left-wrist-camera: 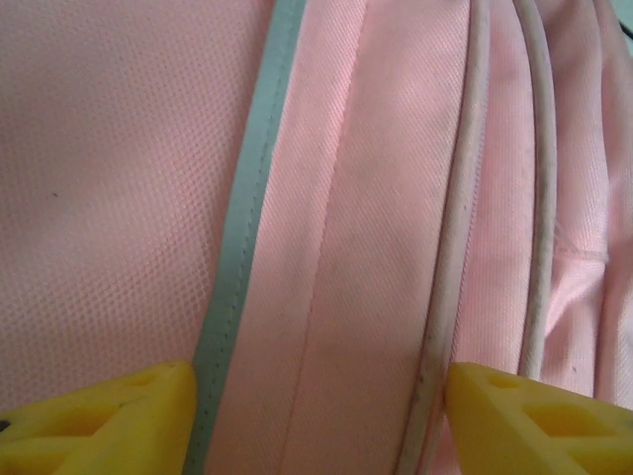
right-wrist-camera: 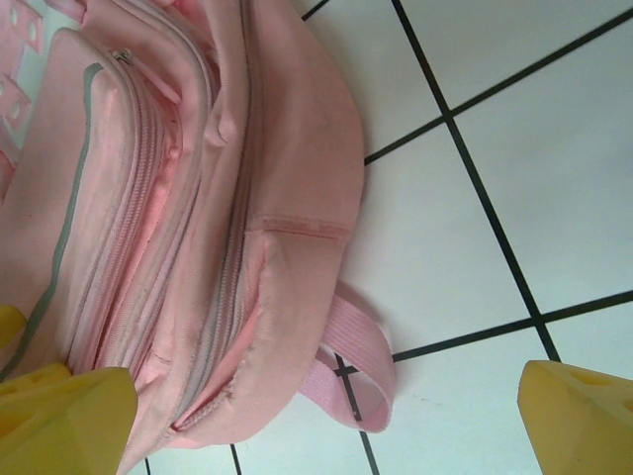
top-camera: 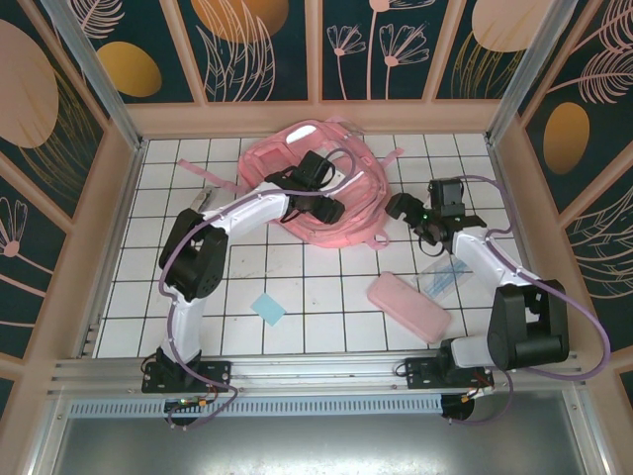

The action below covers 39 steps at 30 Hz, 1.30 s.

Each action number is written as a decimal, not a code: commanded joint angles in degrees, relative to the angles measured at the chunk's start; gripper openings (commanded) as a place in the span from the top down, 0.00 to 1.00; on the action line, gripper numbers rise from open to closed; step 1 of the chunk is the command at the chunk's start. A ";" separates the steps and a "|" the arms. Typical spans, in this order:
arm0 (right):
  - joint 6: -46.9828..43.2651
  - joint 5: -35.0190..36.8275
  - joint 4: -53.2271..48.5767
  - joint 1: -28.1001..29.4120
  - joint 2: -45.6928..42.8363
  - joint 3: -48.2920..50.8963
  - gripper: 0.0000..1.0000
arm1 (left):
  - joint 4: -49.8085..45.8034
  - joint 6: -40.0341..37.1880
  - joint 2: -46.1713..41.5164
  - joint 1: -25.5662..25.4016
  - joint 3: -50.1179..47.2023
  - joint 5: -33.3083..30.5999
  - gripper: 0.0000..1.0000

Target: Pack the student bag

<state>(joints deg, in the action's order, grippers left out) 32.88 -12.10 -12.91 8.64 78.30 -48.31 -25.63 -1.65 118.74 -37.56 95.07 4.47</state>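
The student bag (top-camera: 341,198), a big pink backpack, lies flat at the back middle of the tiled table. My left gripper (top-camera: 330,209) is down on top of it. In the left wrist view its yellow fingertips (left-wrist-camera: 99,421) stand apart, with flat pink fabric, a grey strip (left-wrist-camera: 242,237) and white piping (left-wrist-camera: 455,247) between them; nothing is pinched. My right gripper (top-camera: 406,216) hovers just right of the bag's near corner, open wide. Its yellow fingertips (right-wrist-camera: 584,421) frame the bag's zipped corner (right-wrist-camera: 227,247) and a pink strap loop (right-wrist-camera: 361,371) without touching either.
A flat pink pencil case (top-camera: 407,307) lies near the right arm's base, with a clear packet (top-camera: 445,276) with blue markings beside it. A small light-blue square (top-camera: 267,309) sits at front centre. Wooden walls fence the table.
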 commanded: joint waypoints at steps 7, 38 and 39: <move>-0.54 -1.98 0.40 -0.47 -1.22 2.42 0.01 | -7.24 -3.60 5.13 -0.05 4.68 3.27 0.31; 10.12 12.54 -20.77 9.84 -18.15 11.94 0.01 | 3.54 7.79 -3.47 6.20 5.06 14.13 1.00; 11.10 12.71 -21.63 10.59 -18.60 12.25 0.01 | 4.42 9.36 -3.77 7.18 5.13 15.97 1.00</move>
<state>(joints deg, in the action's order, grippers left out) 39.48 -4.45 -28.62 17.37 61.52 -37.50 -26.52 1.98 118.74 -32.82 98.37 12.27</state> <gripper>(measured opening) 0.990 0.069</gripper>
